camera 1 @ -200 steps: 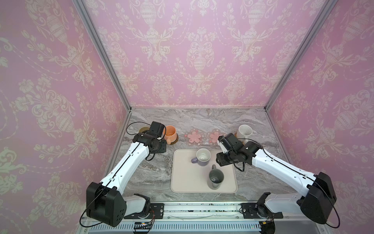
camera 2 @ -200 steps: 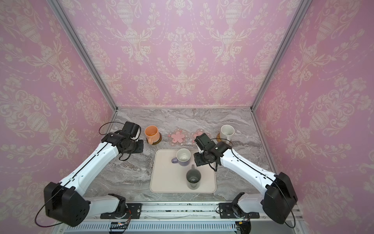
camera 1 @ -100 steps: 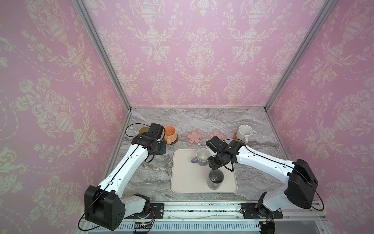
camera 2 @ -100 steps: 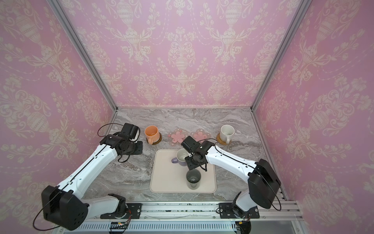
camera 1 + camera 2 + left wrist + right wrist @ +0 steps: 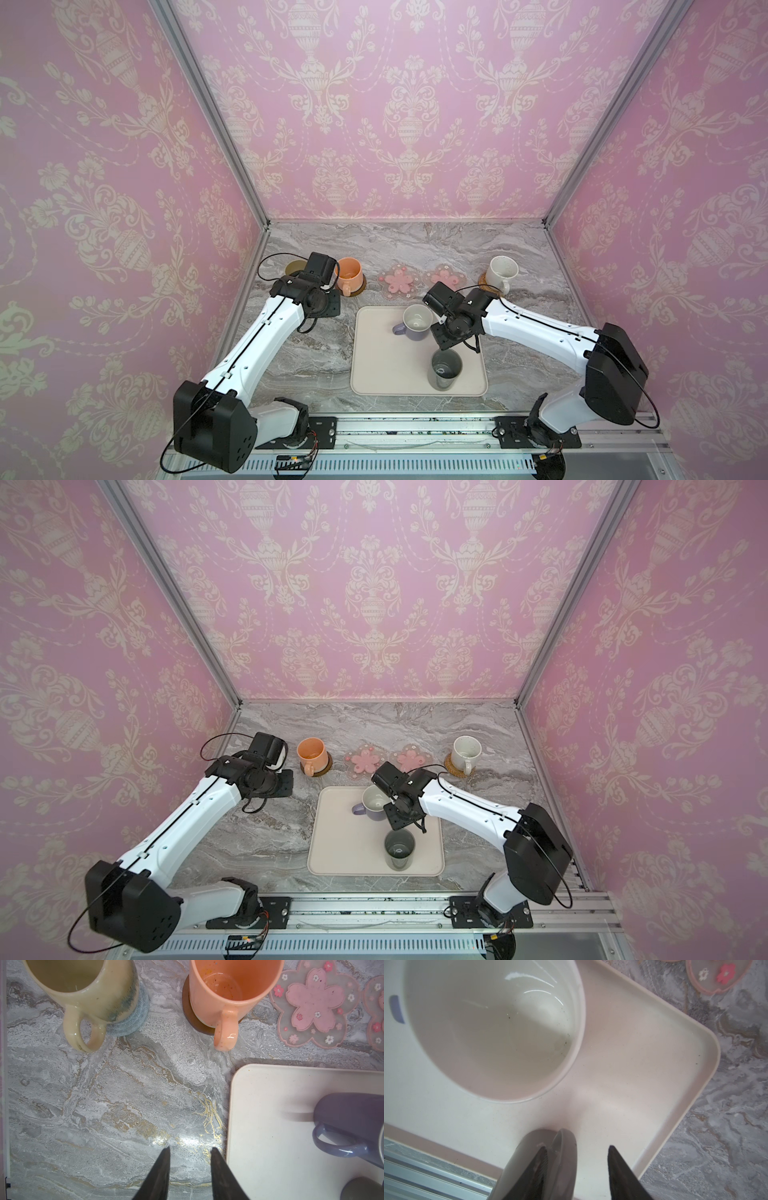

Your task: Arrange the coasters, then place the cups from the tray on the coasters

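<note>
The cream tray (image 5: 382,365) holds a lavender cup (image 5: 415,322) and a tall dark grey cup (image 5: 445,369). My right gripper (image 5: 578,1150) is open astride the grey cup's handle: one finger is on each side of it. At the back, a peach cup (image 5: 349,272) stands on a dark brown coaster (image 5: 187,1012), an olive cup (image 5: 83,980) on a blue-grey one (image 5: 133,1020), and a white speckled cup (image 5: 502,270) on a tan one (image 5: 484,282). Two pink flower coasters (image 5: 399,281) (image 5: 444,276) are bare. My left gripper (image 5: 190,1149) hovers open over marble.
The pink walls close in on the left, right and back of the marble table (image 5: 307,357). The left arm's wrist (image 5: 320,266) hides most of the olive cup in both top views. An aluminium rail (image 5: 415,428) runs along the front edge.
My right gripper has come down around the grey cup's handle, its jaws narrowing a little. The left arm has barely moved.
</note>
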Robot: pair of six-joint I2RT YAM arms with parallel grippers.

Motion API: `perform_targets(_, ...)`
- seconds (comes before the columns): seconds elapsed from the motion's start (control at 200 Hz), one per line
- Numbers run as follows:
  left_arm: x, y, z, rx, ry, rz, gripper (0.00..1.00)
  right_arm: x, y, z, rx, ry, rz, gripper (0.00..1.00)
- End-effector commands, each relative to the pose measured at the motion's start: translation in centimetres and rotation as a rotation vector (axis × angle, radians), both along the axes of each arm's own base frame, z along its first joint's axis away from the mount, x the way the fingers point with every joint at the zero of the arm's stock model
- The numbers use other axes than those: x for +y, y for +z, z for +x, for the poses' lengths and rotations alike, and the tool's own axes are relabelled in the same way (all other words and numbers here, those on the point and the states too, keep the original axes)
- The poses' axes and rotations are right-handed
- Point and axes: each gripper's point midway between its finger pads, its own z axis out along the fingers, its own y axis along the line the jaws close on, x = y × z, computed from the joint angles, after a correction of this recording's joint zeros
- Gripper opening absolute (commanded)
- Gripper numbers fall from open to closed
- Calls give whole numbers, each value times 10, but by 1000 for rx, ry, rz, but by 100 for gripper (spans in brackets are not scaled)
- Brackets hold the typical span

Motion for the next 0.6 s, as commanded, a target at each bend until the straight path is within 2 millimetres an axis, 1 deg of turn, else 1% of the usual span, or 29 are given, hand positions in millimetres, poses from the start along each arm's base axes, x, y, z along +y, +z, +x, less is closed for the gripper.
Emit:
perform_targets(0.0,-4,-2,-8,22,9,-29,36,-28,-3,-9,30,-43,-65,48)
perform_targets(0.265,-7,-2,-8,26,7,-37,35,-59,-4,-12,33,-137,-57,49)
perform_targets(0.43,-11,-2,-6,28,0,-44,36,-67,-6,-16,43,-184,-19,49)
perform_targets(0.595,-14,-1,-4,29,-9,-36,36,-74,-12,-24,62,-204,-23,49)
